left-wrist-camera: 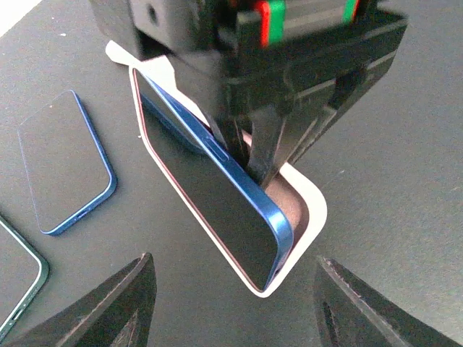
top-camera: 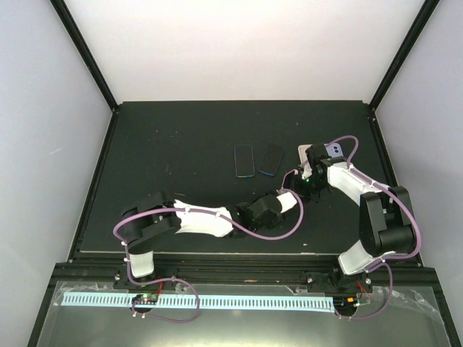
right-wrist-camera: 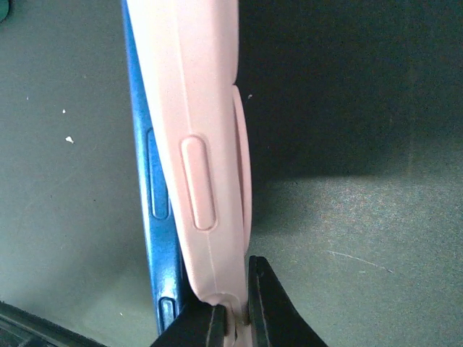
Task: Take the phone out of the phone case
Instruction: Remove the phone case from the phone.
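Observation:
A blue phone (left-wrist-camera: pixel 210 188) sits tilted in a pale pink case (left-wrist-camera: pixel 293 206), its near long edge lifted out of the case wall. My right gripper (right-wrist-camera: pixel 235 318) is shut on the case's edge (right-wrist-camera: pixel 206 144), with the blue phone's side (right-wrist-camera: pixel 155 217) beside it. In the top view the right gripper (top-camera: pixel 312 157) holds the case (top-camera: pixel 303 152) up between the two grippers, right of the mat's middle. My left gripper (left-wrist-camera: pixel 235 311) is open, fingers (left-wrist-camera: pixel 137 303) apart just short of the phone's near end, touching nothing. It shows in the top view (top-camera: pixel 295 192).
Two bare phones lie flat on the black mat (top-camera: pixel 181 144) left of the case: a blue-edged one (left-wrist-camera: pixel 61 163) (top-camera: pixel 270 159) and a green-edged one (left-wrist-camera: pixel 14 278) (top-camera: pixel 244 160). A black frame borders the mat.

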Motion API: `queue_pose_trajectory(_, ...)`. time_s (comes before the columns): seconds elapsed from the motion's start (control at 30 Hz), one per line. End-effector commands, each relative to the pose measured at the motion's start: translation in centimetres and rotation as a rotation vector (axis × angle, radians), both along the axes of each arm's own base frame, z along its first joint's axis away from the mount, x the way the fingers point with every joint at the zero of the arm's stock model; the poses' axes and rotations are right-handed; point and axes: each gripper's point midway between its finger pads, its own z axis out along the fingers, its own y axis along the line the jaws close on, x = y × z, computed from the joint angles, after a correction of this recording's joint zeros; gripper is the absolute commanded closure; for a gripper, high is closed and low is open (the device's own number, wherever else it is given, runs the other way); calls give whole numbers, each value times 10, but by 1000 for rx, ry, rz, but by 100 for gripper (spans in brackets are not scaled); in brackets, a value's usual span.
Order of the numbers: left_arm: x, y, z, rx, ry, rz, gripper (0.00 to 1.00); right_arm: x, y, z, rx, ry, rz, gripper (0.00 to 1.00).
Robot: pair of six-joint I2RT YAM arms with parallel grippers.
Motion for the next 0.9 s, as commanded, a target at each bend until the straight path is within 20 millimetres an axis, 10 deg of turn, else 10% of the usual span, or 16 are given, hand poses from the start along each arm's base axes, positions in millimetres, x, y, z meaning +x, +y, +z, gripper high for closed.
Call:
queue_pose_trajectory(0.0, 10, -10, 6, 23, -72, 0, 40, 8, 6, 5, 34, -28, 10, 99)
queue_pose_trajectory(0.87, 32, 0, -2, 169, -198, 71, 46, 0, 22, 26, 160, -58, 20, 99)
